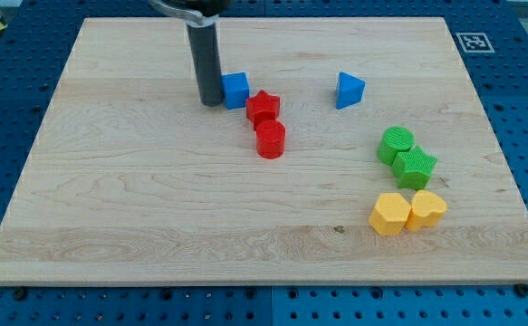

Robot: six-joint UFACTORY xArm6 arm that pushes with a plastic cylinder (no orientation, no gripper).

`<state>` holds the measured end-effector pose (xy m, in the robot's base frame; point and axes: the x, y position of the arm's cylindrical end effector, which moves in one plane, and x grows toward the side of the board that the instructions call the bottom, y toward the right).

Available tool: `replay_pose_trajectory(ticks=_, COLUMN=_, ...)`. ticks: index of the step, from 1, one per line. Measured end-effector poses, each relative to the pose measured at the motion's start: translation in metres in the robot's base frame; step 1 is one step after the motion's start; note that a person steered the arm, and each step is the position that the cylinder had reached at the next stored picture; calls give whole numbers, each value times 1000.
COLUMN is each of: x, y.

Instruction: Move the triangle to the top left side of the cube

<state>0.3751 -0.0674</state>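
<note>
1. Blue triangle on board, upper middle-right; flat face toward view's left, narrow end pointing to view's right, so long axis approx. left-right.
2. Well apart from blue cube, which sits to its left at approx. same height in view; bare wood between them.
3. Rod upright, coming down from view's top edge; upper part of arm cut off by frame.
4. My tip on board just left of cube, touching or nearly so; can't tell which.
5. No jaws on tool, nothing held; a plain rod, pressing at most on cube's left side.
6. Red star just below-right of cube, red cylinder right under star, touching it.
7. Green cylinder and green star-like block clustered at right; two yellow blocks side by side below them.
</note>
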Motion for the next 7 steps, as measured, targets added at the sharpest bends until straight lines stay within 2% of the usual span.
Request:
replay_pose_trajectory(ticks=2, x=-5, y=23)
replay_pose_trajectory(ticks=3, x=-36, y=-8)
replay_pose_trajectory(ticks=4, x=-81, y=-11)
replay_pose_trajectory(ticks=5, x=-82, y=47)
replay_pose_trajectory(ticks=6, x=-67, y=147)
replay_pose_trajectory(ticks=7, x=-28, y=241)
